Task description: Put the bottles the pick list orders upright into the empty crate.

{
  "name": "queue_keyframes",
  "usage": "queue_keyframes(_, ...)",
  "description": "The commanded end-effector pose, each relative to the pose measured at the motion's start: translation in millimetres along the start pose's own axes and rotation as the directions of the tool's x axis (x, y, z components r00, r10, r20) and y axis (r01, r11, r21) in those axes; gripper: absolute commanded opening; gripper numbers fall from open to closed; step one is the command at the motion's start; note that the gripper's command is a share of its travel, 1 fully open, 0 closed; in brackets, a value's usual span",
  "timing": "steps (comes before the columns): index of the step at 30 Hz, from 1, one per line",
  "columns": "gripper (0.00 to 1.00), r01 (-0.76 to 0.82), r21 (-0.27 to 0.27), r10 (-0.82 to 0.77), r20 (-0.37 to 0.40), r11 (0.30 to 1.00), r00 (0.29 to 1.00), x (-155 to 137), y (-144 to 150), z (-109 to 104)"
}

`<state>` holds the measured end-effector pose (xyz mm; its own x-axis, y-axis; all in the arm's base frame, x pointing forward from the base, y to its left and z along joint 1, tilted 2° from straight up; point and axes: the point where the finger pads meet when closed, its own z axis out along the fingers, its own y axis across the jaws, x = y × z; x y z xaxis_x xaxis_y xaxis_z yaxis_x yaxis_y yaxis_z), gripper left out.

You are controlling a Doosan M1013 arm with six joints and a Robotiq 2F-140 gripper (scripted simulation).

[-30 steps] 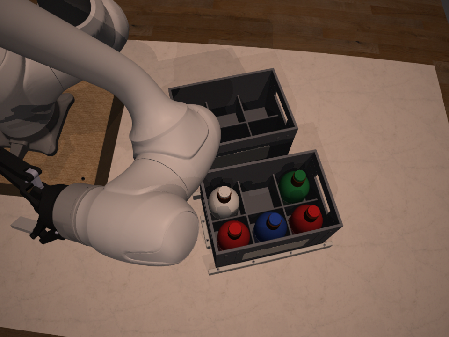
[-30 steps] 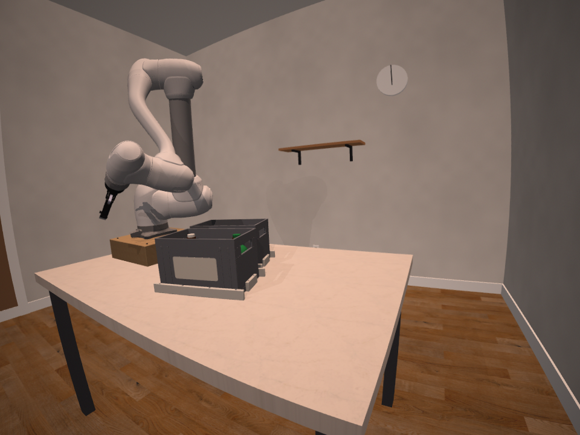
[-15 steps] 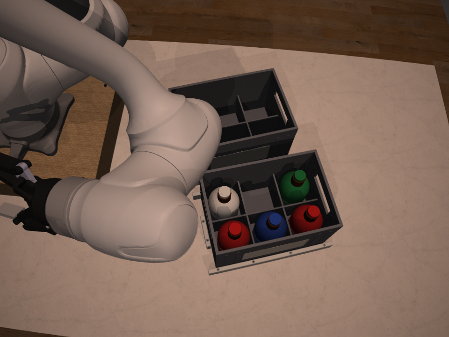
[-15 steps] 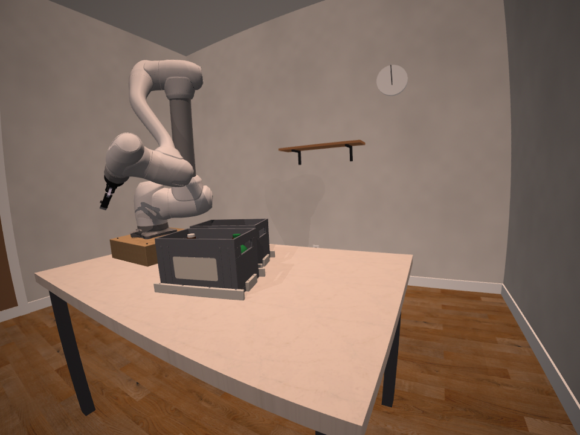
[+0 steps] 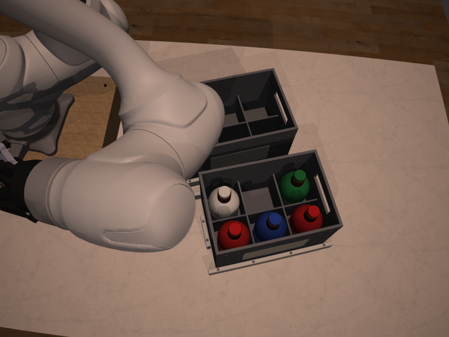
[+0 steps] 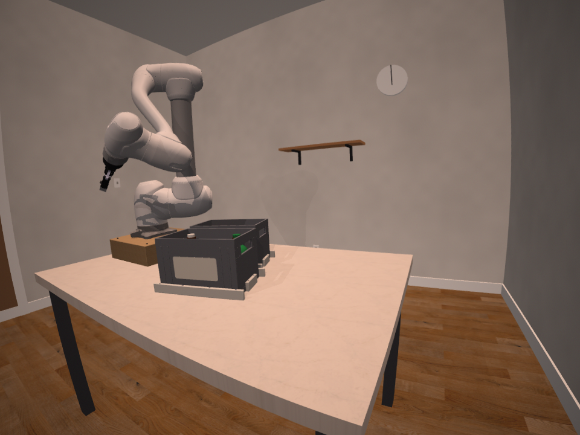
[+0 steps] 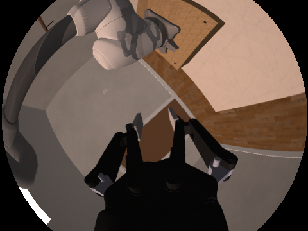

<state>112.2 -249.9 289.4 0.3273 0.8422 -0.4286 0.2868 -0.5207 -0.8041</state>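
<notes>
Pincer (image 5: 3,181) (image 6: 103,189) (image 7: 155,116): partly open, holding nothing, in air. Bottle crate (image 5: 270,237) (image 6: 196,262): on desk (image 5: 326,286) (image 6: 299,318) (image 7: 253,64), lower than pincer, well apart; five bottles inside.

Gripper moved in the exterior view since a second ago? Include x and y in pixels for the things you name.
Yes, upward: the gripper (image 5: 14,181) (image 6: 103,188) (image 7: 155,116) is now higher above the wooden base block (image 5: 87,108) (image 6: 133,251) (image 7: 192,32).
</notes>
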Motion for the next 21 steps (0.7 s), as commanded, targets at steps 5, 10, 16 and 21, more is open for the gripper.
queue_keyframes(5,0.38,-0.114,-0.090,0.116,0.020,0.989,0.993,15,16,-22)
queue_keyframes(10,0.38,-0.190,-0.154,0.194,0.016,0.970,0.981,29,25,-41)
queue_keyframes(16,0.38,-0.250,-0.205,0.256,0.003,0.946,0.967,41,32,-56)
queue_keyframes(21,0.38,-0.307,-0.254,0.313,-0.018,0.917,0.950,56,39,-74)
